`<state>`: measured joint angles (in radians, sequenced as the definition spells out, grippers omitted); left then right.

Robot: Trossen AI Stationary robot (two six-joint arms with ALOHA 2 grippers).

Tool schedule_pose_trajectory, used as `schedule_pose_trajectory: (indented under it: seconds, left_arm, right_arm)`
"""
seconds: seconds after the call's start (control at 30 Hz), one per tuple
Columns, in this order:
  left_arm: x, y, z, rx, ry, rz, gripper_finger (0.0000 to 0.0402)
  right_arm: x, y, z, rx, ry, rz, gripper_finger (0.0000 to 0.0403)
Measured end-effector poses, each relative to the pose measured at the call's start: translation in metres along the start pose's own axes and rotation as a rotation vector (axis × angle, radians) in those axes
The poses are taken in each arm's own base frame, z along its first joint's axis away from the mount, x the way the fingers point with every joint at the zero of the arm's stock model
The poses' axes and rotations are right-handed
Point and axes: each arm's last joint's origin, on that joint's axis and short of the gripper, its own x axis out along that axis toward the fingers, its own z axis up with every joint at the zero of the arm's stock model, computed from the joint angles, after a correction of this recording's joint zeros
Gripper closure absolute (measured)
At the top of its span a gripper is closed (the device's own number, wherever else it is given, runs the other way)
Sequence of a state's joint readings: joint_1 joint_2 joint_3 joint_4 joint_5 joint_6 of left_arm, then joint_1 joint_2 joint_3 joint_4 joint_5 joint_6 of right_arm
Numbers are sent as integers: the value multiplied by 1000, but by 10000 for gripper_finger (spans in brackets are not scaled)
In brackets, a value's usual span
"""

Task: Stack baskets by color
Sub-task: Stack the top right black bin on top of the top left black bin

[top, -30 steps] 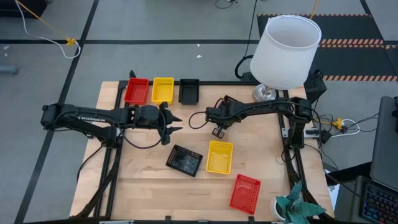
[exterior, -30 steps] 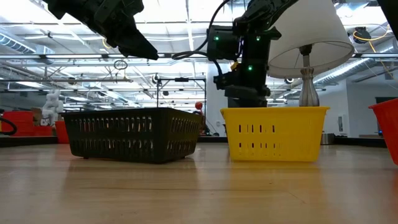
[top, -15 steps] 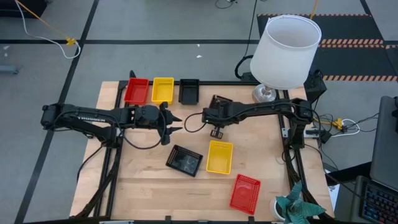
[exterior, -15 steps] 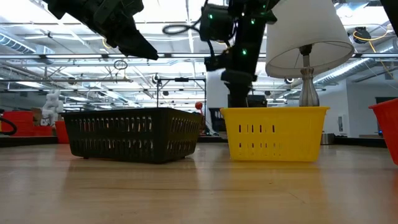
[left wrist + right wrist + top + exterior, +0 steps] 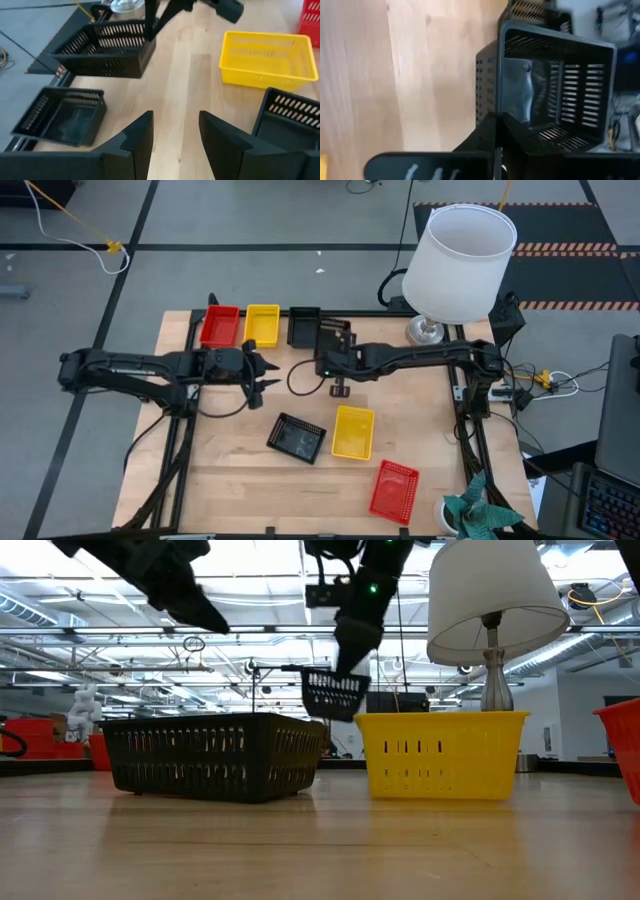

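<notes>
The table (image 5: 230,480) carries a far-edge row of red (image 5: 219,326), yellow (image 5: 262,324) and black stacks (image 5: 303,321) (layers uncountable from above). Three baskets lie loose: black (image 5: 297,437), yellow (image 5: 353,431), red (image 5: 394,491). The right gripper (image 5: 334,362), clamped on a black basket (image 5: 334,340), holds it airborne just beside the black stack. The left gripper (image 5: 262,372) hangs open and empty near the table's middle. By my judgement, four placements remain.

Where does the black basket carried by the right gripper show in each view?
High view: black basket mid-air beside the back row's black one.
Low view: hanging upper centre, left of the yellow basket.
Left wrist view: raised, far side.
Right wrist view: right of centre.
Shared landmark: yellow basket.
</notes>
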<state>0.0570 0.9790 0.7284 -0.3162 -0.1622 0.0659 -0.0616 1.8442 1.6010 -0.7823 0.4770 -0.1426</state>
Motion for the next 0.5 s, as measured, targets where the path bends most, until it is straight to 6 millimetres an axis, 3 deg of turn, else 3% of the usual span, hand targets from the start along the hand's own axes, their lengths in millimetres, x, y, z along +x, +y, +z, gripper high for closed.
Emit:
schedule_pose_trajectory:
  seconds: [0.23, 0.5]
  left_arm:
    - [-10, 1, -11, -25, -26, 10, 241]
    - [-10, 3, -26, -33, -49, 35, 241]
  right_arm:
    - [-11, -14, 19, -55, -111, -60, 396]
    - [-32, -45, 40, -35, -221, -131, 396]
